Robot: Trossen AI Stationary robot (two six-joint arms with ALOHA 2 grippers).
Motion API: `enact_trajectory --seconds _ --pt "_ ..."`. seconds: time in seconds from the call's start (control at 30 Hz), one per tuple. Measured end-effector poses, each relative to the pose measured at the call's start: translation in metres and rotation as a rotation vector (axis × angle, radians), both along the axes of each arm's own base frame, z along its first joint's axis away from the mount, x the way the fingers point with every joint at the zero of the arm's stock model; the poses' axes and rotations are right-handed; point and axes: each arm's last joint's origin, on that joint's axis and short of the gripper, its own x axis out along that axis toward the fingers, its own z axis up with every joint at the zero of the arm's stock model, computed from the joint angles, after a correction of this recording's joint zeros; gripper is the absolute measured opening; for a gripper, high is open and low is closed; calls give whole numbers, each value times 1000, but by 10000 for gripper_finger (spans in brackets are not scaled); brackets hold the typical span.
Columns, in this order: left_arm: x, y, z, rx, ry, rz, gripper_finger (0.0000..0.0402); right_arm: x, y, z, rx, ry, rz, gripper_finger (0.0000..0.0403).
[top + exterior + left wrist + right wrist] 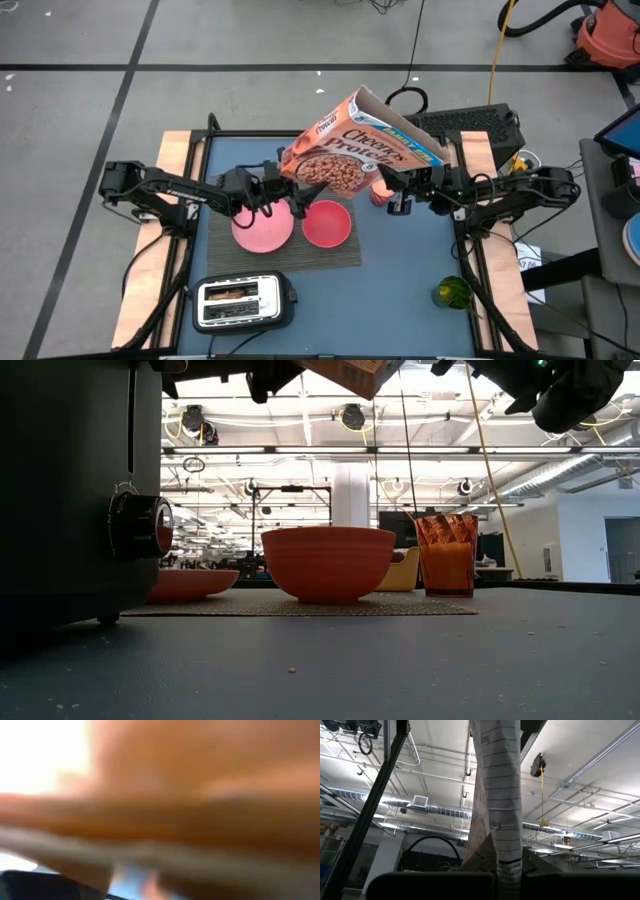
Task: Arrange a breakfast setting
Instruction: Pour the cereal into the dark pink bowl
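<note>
An orange cereal box (362, 143) hangs tilted high above the table, front face up, open top toward the far right. My right gripper (400, 192) is shut on it under its right end. My left gripper (280, 186) is at its lower left end. The box fills the left wrist view (200, 795). Below, the pink plate (260, 232) and pink bowl (327, 224) rest on the grey placemat (285, 255). The brown toast (235, 293) sits in the toaster's slot. The spoon and the fruit do not show. My right gripper holds the cereal box by its narrow printed side panel (504, 855), which rises from between the fingers. The gripper comes from below, pointing up. The box is lifted clear of the table and tilted.
A black-and-silver toaster (245, 302) stands near the front edge, left of centre. An orange glass (447, 555) stands right of the bowl, beyond the placemat. A green thing (453, 292) lies at the front right. Crumbs dot the mat near the front.
</note>
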Motion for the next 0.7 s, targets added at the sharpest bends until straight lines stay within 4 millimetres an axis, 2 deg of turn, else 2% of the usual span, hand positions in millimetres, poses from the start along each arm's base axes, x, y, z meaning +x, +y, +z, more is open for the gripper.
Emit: enact_trajectory --seconds 0.2,0.33,0.53,0.7 --pt "0 0 0 0 -4 -9 286 0 0 -1 1 6 0 2" --pt "0 0 0 0 -4 -10 255 0 0 -1 1 8 0 2" --pt "0 0 1 2 -3 -7 247 1 0 -1 1 11 -2 8" --pt "0 0 0 4 4 -3 245 1 0 -1 4 18 -4 42"
